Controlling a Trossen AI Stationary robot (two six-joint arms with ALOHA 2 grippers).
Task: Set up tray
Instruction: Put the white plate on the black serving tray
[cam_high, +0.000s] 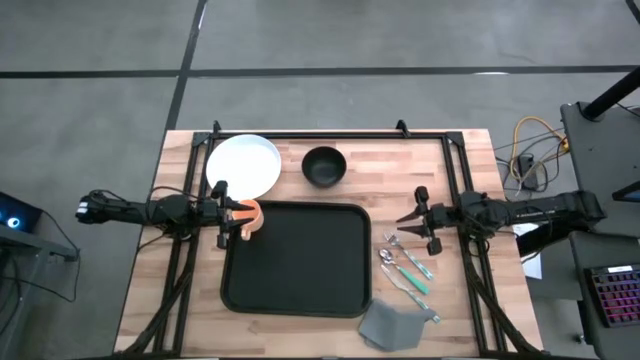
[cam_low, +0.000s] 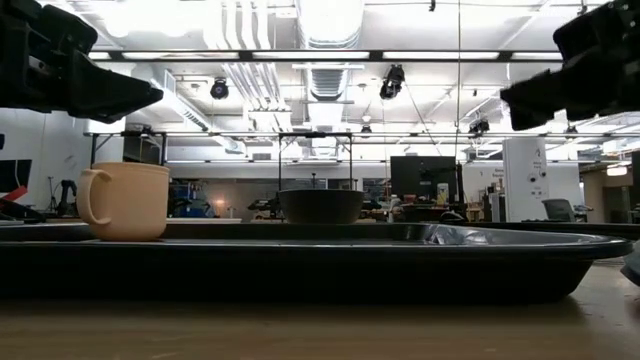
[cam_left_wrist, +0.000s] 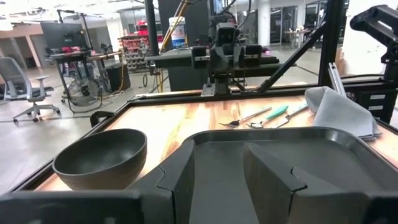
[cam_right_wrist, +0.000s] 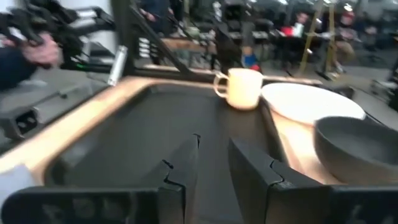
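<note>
The black tray (cam_high: 300, 280) lies in the middle of the table; its rim (cam_low: 300, 262) spans the low view. A peach mug (cam_high: 250, 214) stands upright on the tray's far left corner (cam_low: 125, 200), handle toward the near left, and also shows in the right wrist view (cam_right_wrist: 242, 87). My left gripper (cam_high: 222, 213) hovers open above and just left of the mug (cam_low: 150, 98), its fingers over the tray (cam_left_wrist: 217, 149). My right gripper (cam_high: 415, 220) hangs open in the air off the tray's right edge (cam_right_wrist: 211, 146), pointing at the tray.
A round white plate (cam_high: 243, 163) and a dark bowl (cam_high: 324, 166) sit on the wood beyond the tray's far edge. Cutlery with teal handles (cam_high: 408, 268) lies right of the tray, a grey napkin (cam_high: 392, 322) at its near right corner. Black frame rails run along the table's sides.
</note>
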